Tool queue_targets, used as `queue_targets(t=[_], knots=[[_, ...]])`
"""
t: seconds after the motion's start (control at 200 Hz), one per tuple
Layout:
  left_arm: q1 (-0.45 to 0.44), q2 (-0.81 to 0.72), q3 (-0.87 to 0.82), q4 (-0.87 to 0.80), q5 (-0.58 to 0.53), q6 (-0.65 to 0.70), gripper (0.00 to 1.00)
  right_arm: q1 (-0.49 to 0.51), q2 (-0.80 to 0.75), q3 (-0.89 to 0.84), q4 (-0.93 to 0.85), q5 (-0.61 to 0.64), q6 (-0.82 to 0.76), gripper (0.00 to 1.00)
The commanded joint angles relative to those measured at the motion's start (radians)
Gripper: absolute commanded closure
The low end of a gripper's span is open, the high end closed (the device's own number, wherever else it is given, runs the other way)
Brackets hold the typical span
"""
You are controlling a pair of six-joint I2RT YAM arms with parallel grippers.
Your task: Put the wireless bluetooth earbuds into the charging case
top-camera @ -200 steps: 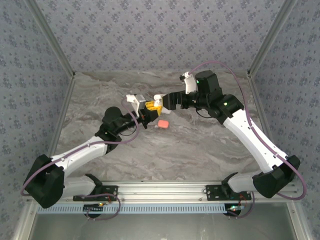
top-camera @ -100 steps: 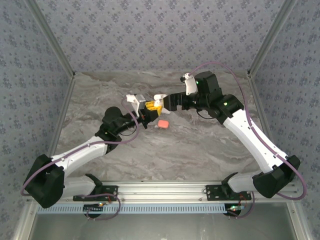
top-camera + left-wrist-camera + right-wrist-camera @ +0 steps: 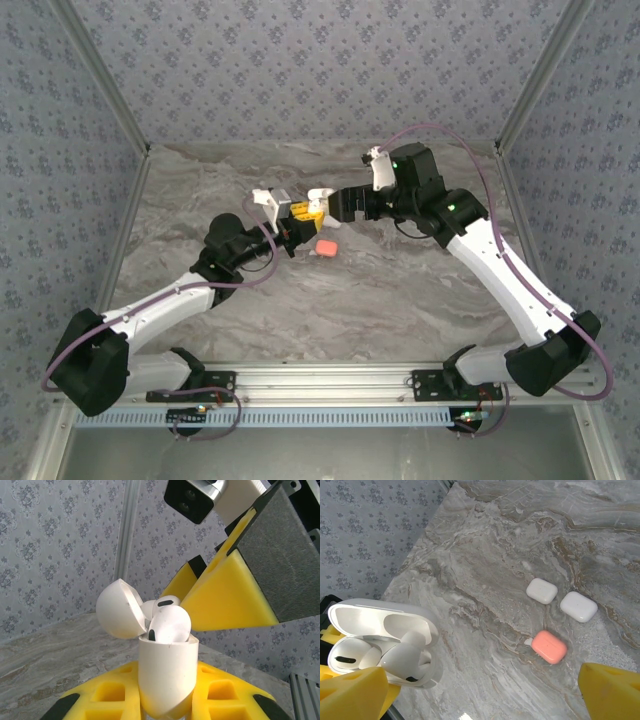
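Where the left gripper (image 3: 296, 222) clamps the base of the open white charging case (image 3: 167, 677), the grip point and its fingers (image 3: 107, 695) are in plain view; two white earbuds (image 3: 170, 625) sit in the case, stems hidden. The right gripper (image 3: 322, 203) hangs wide open beside it. Beyond, on the table (image 3: 485, 550), lie two white cases (image 3: 542, 590) and a pink case (image 3: 549, 646), its adjoining white speck (image 3: 527, 641) too small to identify.
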Motion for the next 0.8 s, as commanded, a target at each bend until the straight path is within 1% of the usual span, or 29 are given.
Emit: queue_targets(t=[0.0,0.315,0.795], knots=[[-0.008,-0.001,0.033,0.058,0.004,0.0,1.0,-0.007,-0.026,0.02,-0.026,0.017,-0.011,0.0],[-0.008,0.002,0.035,0.06,0.002,-0.001,1.0,-0.01,-0.035,0.012,-0.019,-0.004,-0.013,0.0],[-0.008,-0.006,0.026,0.064,-0.001,0.0,1.0,-0.023,-0.038,0.006,-0.039,0.025,-0.018,0.0]])
